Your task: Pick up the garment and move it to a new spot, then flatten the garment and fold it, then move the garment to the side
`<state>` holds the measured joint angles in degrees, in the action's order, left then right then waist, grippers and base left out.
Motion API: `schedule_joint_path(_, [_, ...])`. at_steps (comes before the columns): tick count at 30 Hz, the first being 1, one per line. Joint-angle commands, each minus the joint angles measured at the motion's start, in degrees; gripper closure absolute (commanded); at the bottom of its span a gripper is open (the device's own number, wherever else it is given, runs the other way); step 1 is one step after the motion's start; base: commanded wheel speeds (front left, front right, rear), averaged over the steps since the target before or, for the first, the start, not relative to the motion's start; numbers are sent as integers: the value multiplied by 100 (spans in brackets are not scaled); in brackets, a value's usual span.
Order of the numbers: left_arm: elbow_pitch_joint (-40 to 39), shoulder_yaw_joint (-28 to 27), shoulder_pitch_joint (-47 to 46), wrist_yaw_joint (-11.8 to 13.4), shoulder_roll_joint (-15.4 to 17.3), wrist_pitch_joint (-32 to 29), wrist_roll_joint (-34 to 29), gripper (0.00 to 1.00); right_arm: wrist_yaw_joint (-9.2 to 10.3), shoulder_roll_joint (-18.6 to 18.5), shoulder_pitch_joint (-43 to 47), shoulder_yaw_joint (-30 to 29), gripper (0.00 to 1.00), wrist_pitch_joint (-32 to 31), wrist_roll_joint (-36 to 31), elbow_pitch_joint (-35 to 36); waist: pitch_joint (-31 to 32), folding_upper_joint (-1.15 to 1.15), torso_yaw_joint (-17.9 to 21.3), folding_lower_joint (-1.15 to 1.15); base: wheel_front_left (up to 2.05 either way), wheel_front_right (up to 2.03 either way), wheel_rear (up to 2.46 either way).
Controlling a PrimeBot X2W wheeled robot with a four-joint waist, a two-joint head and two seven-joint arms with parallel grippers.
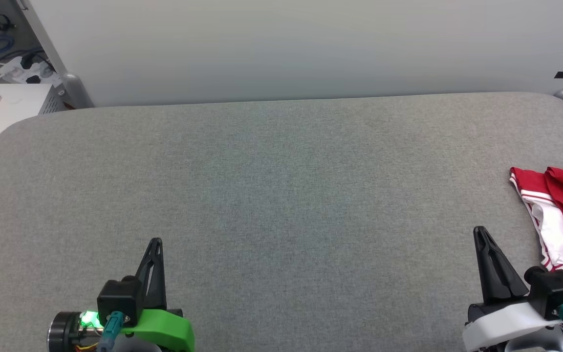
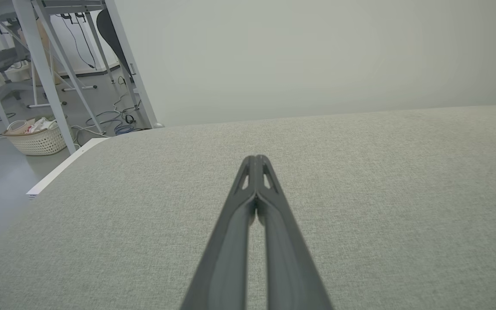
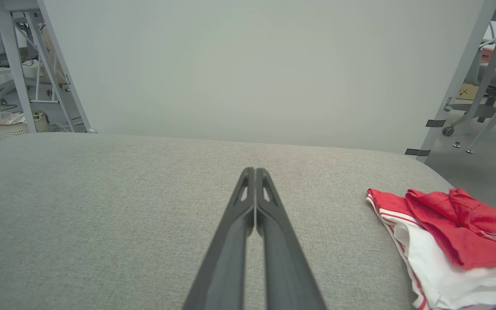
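Note:
The garment (image 1: 562, 215), red with a white sleeve and red-white striped trim, lies bunched at the right edge of the grey table and runs out of the head view. The right wrist view has the garment (image 3: 450, 241) at its lower right. My right gripper (image 1: 479, 231) is shut and empty, a little left of the garment and not touching it; its fingers (image 3: 254, 172) press together. My left gripper (image 1: 156, 241) is shut and empty near the front left of the table, fingers (image 2: 255, 159) closed over bare fabric.
The grey padded table (image 1: 271, 186) spreads wide between both grippers. A pale wall panel (image 1: 301, 44) stands behind it. A white side table (image 1: 3, 110) sits at the far left. A wicker basket (image 2: 37, 137) and metal frame legs (image 2: 43, 64) stand on the floor beyond the left edge.

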<state>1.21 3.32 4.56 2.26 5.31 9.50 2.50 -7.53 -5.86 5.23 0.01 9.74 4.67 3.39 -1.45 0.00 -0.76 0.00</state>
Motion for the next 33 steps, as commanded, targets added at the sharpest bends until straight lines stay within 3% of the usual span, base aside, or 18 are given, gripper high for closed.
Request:
schedule_joint_path(1, [-27, -30, -122, -20, -34, -31, -56, 100, 2, 21, -118, 0, 100, -35, -66, -29, 2, 0, 1, 0, 0, 0, 0])
schedule_joint_path(33, [-65, -151, -256, -103, -118, -400, -134, 100, 3, 133, -280, 0, 100, -412, -227, -153, 60, 0, 31, 0, 0, 0, 0])
